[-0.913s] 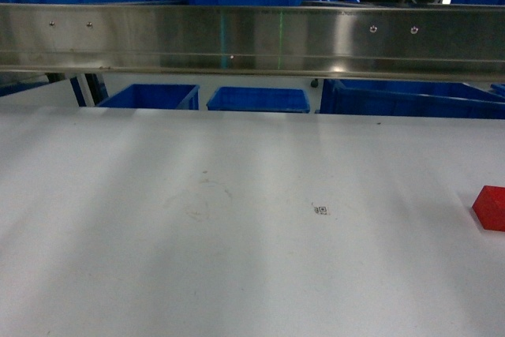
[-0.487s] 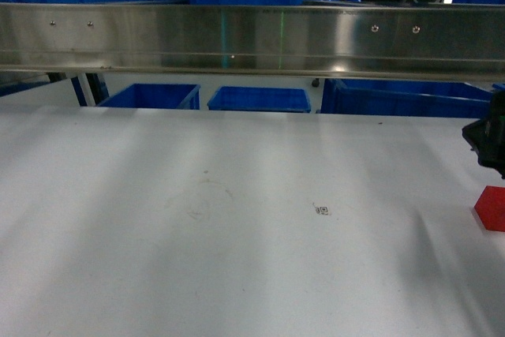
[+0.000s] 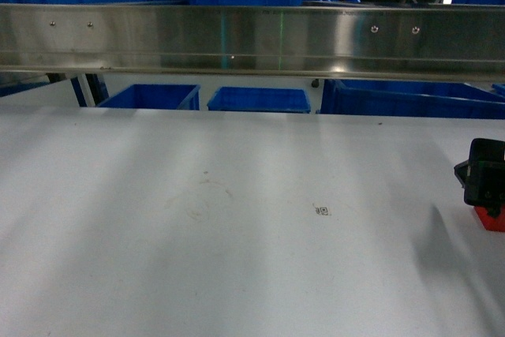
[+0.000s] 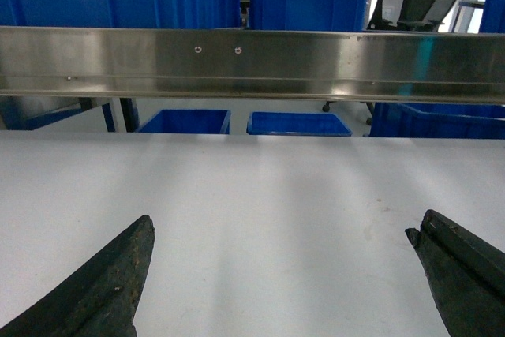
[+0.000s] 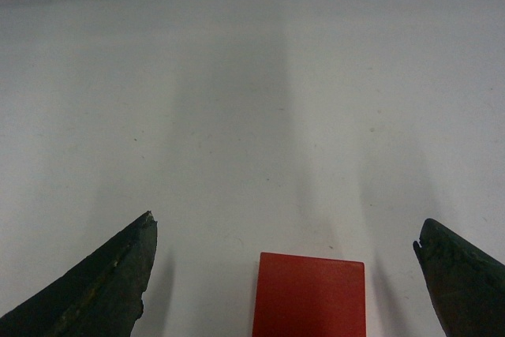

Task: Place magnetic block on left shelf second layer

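The magnetic block (image 5: 309,293) lies on the white tabletop (image 3: 237,219) at its far right, between the spread fingers of the right gripper (image 5: 288,274), which hangs over it with nothing gripped. In the head view the gripper's black body hides most of the block, so contact seems unlikely but cannot be ruled out. The left gripper (image 4: 280,274) is likewise spread wide over bare tabletop, facing the steel rail (image 4: 252,65) and blue crates (image 4: 300,122).

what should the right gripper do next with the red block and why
Probably lower straight down and close. The right gripper is open with its fingers either side of the red block, which sits untouched on the white table.
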Tool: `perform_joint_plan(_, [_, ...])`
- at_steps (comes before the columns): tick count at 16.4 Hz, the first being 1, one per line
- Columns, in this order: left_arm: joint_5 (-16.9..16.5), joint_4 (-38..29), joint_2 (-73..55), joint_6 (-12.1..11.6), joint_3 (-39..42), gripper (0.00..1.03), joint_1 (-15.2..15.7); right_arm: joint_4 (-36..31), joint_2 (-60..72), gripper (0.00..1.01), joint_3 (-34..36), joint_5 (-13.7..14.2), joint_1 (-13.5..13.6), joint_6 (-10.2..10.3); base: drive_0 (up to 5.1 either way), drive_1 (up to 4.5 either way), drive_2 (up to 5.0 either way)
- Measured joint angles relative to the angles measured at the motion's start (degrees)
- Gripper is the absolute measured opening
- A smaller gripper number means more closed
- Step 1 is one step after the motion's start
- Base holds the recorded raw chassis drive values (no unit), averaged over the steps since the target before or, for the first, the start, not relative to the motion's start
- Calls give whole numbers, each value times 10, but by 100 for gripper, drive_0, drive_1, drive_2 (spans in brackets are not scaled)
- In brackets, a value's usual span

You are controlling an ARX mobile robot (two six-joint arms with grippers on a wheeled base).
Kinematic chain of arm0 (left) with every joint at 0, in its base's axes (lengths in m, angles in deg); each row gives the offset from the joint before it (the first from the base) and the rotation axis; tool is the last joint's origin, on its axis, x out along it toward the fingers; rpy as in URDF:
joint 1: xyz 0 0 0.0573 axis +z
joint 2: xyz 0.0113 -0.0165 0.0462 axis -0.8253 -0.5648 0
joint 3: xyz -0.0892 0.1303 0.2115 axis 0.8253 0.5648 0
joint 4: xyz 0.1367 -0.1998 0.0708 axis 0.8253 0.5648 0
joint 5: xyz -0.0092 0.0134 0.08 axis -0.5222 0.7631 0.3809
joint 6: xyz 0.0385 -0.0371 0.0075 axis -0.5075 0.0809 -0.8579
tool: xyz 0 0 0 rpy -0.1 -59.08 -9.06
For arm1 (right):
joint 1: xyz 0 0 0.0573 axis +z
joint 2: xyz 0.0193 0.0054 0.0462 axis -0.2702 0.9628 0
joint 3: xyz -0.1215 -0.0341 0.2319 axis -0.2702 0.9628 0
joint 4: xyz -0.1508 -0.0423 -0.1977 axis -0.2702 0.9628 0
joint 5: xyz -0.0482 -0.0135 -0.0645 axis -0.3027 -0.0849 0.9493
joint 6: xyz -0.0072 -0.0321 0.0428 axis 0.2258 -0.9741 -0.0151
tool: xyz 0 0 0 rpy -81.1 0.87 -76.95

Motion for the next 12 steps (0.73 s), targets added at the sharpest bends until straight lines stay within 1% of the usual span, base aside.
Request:
perform_joint_plan(1, [0,0,0,0,0,98,0,-7,8,98,2,2,-1,-2,0,0,0])
perform_joint_plan(2, [0,0,0,0,0,98,0,-28,53,98,2,5,-11,-4,0,0,0])
perform_joint_plan(4, [0,0,0,0,0,98,0,-55,78,98,-4,12,-11,-8,0,0,0])
perform_joint_plan(8, [0,0,0,0,0,98,0,-58,104,97,-32,27,-14,-12,0,0,0])
perform_joint_plan(9, [0,0,0,0,0,98,0,-59,105,91,-33,27,-15,-13,0,0,0])
perform_joint_plan(10, [0,0,0,0,0,98,0,-58,105,82,-33,30,-16,-13,0,0,0])
perform_joint_plan(12, [0,0,0,0,0,98,0,-61,106,67,-33,31,-18,-13,0,0,0])
